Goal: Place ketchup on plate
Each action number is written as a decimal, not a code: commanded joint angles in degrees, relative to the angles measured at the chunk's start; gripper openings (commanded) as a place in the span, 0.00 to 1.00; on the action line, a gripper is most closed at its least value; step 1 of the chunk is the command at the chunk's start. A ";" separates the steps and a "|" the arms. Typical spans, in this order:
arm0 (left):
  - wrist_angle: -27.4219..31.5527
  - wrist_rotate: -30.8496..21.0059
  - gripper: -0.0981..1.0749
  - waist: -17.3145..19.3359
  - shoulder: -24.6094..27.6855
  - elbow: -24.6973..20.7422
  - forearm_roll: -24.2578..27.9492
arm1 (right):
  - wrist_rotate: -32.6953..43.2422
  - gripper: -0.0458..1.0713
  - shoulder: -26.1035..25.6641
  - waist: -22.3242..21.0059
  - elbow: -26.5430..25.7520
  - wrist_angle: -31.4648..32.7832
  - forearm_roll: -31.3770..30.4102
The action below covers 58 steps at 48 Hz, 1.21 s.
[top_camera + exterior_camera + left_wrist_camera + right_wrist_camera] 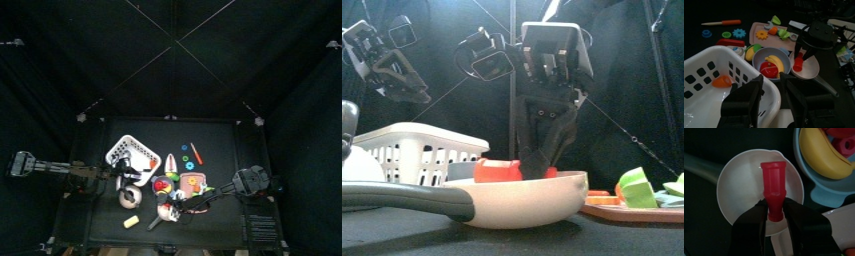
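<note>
My right gripper is shut on the narrow end of a red ketchup bottle. It holds the bottle low over a cream round pan with a dark handle. The front view shows the bottle just inside the pan's rim. The left wrist view shows the bottle too. A small white round pot lies left of the pan, partly under my left arm. My left gripper is open and empty beside the basket.
A white slatted basket holding an orange piece stands at the back left. A blue bowl with a banana and red pieces sits next to the pan. A cutting board with toy food lies to the right. A toy knife and small gears lie at the back.
</note>
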 commanded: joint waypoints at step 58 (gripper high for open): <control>-0.18 -0.09 0.72 0.18 -0.09 0.44 -3.52 | 66.88 0.51 -22.76 1.76 23.91 -5.63 -26.46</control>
